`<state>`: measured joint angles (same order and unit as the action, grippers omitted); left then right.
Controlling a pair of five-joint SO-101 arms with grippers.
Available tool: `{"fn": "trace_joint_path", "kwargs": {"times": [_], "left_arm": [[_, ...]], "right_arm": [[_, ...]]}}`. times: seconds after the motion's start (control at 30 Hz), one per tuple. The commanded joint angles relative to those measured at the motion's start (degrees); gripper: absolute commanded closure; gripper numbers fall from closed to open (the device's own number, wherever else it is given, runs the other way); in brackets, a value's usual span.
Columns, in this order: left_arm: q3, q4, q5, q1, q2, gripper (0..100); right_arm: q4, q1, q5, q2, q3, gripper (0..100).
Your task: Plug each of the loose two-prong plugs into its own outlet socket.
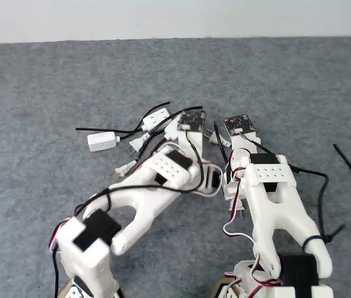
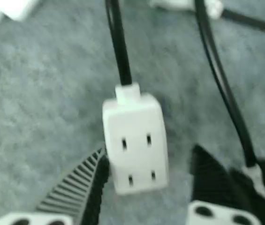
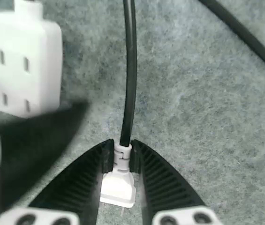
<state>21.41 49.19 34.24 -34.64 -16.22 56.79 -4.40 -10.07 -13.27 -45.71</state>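
White plastic two-prong plug (image 3: 117,187) is clamped in my right gripper (image 3: 122,143), long axis along the jaws, prongs pointing back to my wrist, black cord (image 3: 128,70) leading ahead. Boxy white outlet block (image 2: 134,140) lies between the wide jaws of my left gripper (image 2: 149,154), close beside the right one.

Seeing left arm (image 1: 139,205) stretched forward, slanted in toward right arm (image 1: 273,202), wrists close together. Reading left gripper (image 2: 148,157) aimed down, jaws wide apart. Got right gripper (image 3: 122,146) aimed down, pinched tight on plug (image 3: 118,190).
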Motion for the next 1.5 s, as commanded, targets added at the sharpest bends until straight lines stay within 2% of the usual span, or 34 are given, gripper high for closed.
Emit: {"fn": "trace_joint_path", "kwargs": {"times": [0.0,0.27,0.4,0.57,0.67,0.77,1.03,1.23,1.47], "left_arm": [[4.1,-1.6,0.3,-1.4,10.7,72],[17.5,-1.8,-7.2,0.7,28.8,73],[25.8,-3.0,-13.4,6.7,36.0,73],[38.7,-18.2,-17.5,16.3,40.7,75],[44.0,-25.6,-20.7,18.4,42.2,76],[44.3,-25.0,-21.3,17.9,43.2,76],[44.3,-25.1,-21.5,16.6,43.2,76],[44.3,-25.1,-21.5,16.6,43.2,76],[44.3,-25.1,-21.5,16.6,43.2,76]], "right_arm": [[0.0,0.5,-0.4,-2.5,1.9,99.1],[-2.8,0.0,0.4,-3.2,1.8,99.1],[-7.9,-2.9,2.9,-3.7,1.8,99.1],[-15.3,-8.2,5.3,-3.7,1.8,99.1],[-21.2,-8.7,5.5,-3.7,1.8,99.1],[-24.8,-8.8,5.7,-3.7,1.8,99.1],[-26.2,-11.4,5.8,-8.5,-0.9,99.1],[-37.1,-14.1,3.1,-13.0,-9.3,99.1],[-44.5,-15.3,1.9,-12.9,-13.7,99.1]]}}
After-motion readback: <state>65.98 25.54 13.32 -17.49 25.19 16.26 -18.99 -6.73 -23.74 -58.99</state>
